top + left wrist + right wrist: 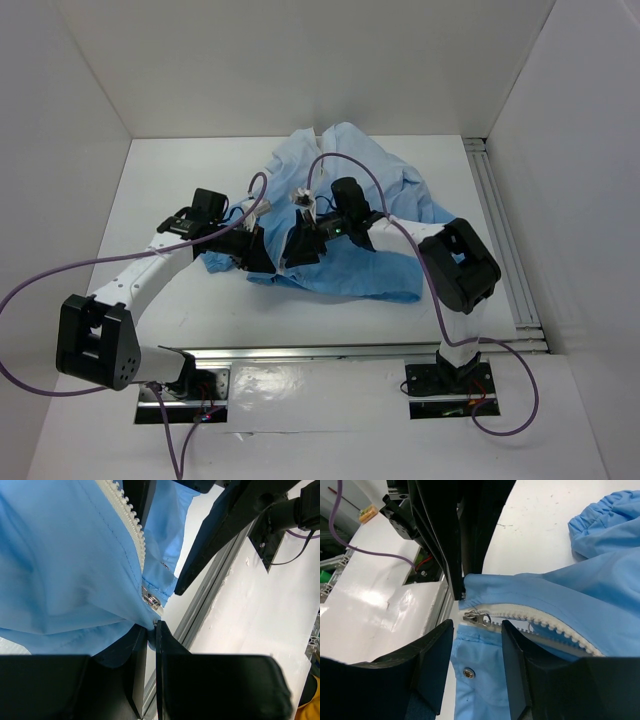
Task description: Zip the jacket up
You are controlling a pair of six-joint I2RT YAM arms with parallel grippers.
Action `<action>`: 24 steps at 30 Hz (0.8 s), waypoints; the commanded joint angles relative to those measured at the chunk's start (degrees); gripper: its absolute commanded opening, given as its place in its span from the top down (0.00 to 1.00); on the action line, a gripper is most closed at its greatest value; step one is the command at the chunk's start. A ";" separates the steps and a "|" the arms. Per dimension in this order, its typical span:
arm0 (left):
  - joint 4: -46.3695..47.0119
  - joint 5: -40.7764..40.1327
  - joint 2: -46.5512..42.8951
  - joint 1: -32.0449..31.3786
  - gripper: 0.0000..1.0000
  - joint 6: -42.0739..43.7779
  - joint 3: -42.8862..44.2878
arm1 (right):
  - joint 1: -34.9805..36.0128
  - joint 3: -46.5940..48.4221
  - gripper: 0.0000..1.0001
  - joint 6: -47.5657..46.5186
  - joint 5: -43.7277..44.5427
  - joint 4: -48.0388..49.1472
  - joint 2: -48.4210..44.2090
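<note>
The light-blue jacket lies crumpled in the middle of the table. My left gripper is shut on the jacket's bottom hem corner, right beside the low end of the whitish zipper. My right gripper is open just to its right. In the right wrist view its jaws stand either side of the metal zipper slider, which sits at the bottom end of the zipper teeth. The slider is not gripped. A snap button shows on the fabric below.
An aluminium rail runs along the table's right side and another along the near edge. White walls enclose the table. A gathered cuff lies on the white surface beyond the zipper. Purple cables trail from both arms.
</note>
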 commanded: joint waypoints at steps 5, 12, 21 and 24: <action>1.36 2.52 -0.33 0.25 1.00 0.79 0.10 | 2.06 2.40 0.51 -0.16 -2.03 1.06 -1.64; 1.36 2.52 0.20 0.25 1.00 0.79 0.10 | 2.06 2.40 0.54 -0.16 -1.51 1.06 -1.64; 1.36 2.52 0.20 0.25 1.00 0.79 0.10 | 2.06 1.35 0.69 -2.62 -0.45 -3.07 -3.22; 1.36 2.52 0.20 0.25 1.00 0.79 0.10 | 2.06 1.34 0.69 -3.24 0.07 -3.60 -3.75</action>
